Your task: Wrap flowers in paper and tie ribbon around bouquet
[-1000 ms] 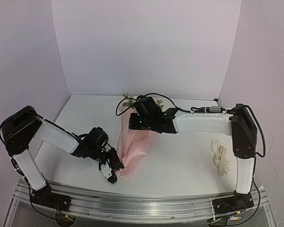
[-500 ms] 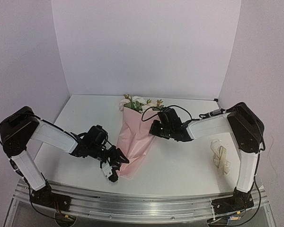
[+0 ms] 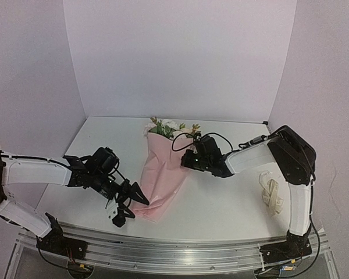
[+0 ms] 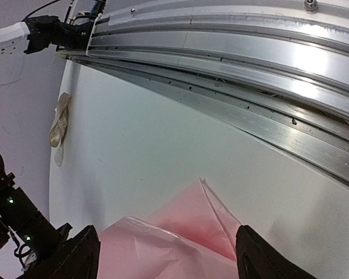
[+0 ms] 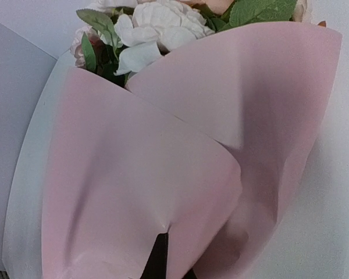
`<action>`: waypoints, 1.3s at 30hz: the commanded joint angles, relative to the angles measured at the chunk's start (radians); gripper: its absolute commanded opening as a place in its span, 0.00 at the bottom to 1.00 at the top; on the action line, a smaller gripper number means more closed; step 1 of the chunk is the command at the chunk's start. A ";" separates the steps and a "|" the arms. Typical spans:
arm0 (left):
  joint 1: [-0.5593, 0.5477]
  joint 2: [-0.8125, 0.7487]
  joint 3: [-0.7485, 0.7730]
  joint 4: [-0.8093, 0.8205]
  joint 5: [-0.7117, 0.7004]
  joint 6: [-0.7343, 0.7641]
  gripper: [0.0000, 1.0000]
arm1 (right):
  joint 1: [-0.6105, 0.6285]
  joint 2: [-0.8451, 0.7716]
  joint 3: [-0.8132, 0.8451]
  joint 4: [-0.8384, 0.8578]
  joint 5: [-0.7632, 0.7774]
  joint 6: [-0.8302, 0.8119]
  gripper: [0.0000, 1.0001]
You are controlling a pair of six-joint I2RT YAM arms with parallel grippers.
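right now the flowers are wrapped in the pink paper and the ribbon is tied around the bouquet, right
The wrapping is right, but the ribbon is not tied: the top external view shows it lying loose on the table, apart from the bouquet.

Shows bouquet (image 3: 161, 174) on desk (image 3: 221, 206), blooms (image 3: 171, 127) toward far edge.
Finds left gripper (image 3: 131, 209) spread at its tip, right gripper (image 3: 184, 162) closed beside it, ribbon (image 3: 271, 195) by right edge.

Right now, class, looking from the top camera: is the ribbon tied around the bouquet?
No, the ribbon lies heaped by itself, well apart from the bouquet.
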 commanded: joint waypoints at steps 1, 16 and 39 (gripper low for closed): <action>0.019 0.095 0.180 0.026 0.003 -0.360 0.69 | -0.007 0.027 -0.013 0.051 -0.017 0.006 0.00; -0.038 0.423 0.225 0.046 -0.234 -0.482 0.64 | -0.007 0.072 -0.005 0.076 0.023 0.033 0.00; -0.049 0.457 0.190 0.053 -0.251 -0.552 0.64 | 0.005 -0.166 -0.099 -0.197 -0.215 0.352 0.90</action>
